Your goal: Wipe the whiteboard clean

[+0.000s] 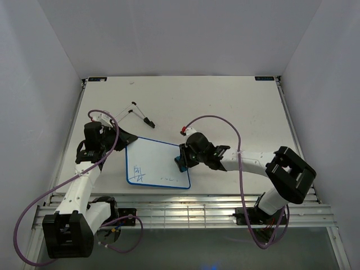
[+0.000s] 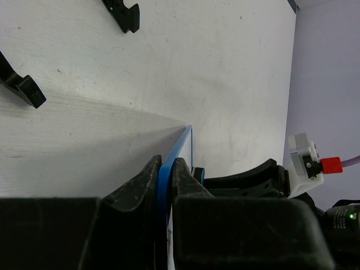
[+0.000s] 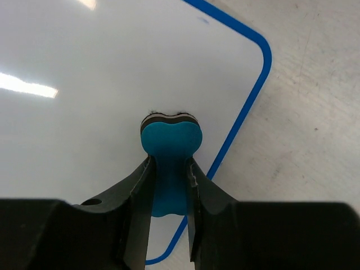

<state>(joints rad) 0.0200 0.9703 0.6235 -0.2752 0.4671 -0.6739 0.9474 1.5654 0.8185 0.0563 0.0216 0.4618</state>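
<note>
The whiteboard (image 1: pixel 160 160), white with a blue rim, is held tilted over the table between the arms. Blue marker scribbles (image 1: pixel 138 172) sit near its front left corner. My left gripper (image 1: pixel 125 144) is shut on the board's left rim (image 2: pixel 181 147), its jaws pinching the blue edge. My right gripper (image 1: pixel 181 160) is shut on a small blue bone-shaped eraser (image 3: pixel 170 147). The eraser's dark felt end presses on the white surface (image 3: pixel 79 112) close to the board's right rim (image 3: pixel 242 115). Faint marks show at the felt's edge.
A stand with thin silver legs and black ends lies on the table behind the board; its black pieces (image 2: pixel 125 14) show in the left wrist view. White walls enclose the table on three sides. A slatted rail (image 1: pixel 185 209) runs along the near edge.
</note>
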